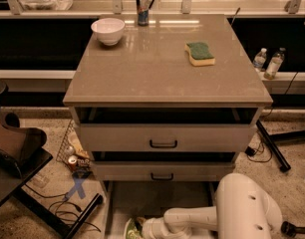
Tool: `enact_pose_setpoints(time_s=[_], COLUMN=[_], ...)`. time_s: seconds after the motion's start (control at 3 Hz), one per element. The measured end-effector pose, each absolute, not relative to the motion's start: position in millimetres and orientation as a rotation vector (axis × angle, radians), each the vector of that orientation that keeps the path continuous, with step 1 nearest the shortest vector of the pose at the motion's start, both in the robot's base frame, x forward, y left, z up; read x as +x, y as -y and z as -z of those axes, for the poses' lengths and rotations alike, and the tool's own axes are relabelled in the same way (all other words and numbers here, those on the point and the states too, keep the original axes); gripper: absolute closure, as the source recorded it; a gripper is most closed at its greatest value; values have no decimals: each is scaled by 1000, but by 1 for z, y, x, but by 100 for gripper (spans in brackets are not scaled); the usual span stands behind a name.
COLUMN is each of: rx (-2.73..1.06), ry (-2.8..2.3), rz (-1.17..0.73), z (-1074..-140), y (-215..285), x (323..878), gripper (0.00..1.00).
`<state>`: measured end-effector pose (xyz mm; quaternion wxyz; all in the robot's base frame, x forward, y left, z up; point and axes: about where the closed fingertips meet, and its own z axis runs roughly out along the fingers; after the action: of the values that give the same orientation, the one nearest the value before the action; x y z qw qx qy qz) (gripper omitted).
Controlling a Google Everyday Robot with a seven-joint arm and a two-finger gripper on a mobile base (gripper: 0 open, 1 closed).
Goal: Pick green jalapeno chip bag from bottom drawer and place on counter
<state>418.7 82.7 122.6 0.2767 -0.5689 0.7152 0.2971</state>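
The bottom drawer (157, 198) is pulled out below the cabinet, its pale floor showing. The green jalapeno chip bag (133, 228) lies at the drawer's front left, at the picture's bottom edge, partly hidden. My gripper (142, 229) reaches in from the right on the white arm and sits right at the bag. The counter (157, 68) is the glossy grey-beige top above.
On the counter stand a white bowl (108, 30), a can (142, 6) and a green-and-yellow sponge (200, 53). Two upper drawers with black handles (163, 144) sit closed. A wire basket of cans (73, 153) is on the floor left, bottles (268, 62) at the right.
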Motion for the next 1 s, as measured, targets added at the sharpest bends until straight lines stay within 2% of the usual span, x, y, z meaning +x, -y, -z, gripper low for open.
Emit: enact_pose_setpoints(time_s=[0.33,0.67,1.0], rx=[-1529,-1530,-1520], ry=[-1920,-1919,-1891], rz=[-803,-806,-819], z=[-122,-122,-135], y=[-85,-86,-86], x=[417,416,420], gripper=[60,83,100])
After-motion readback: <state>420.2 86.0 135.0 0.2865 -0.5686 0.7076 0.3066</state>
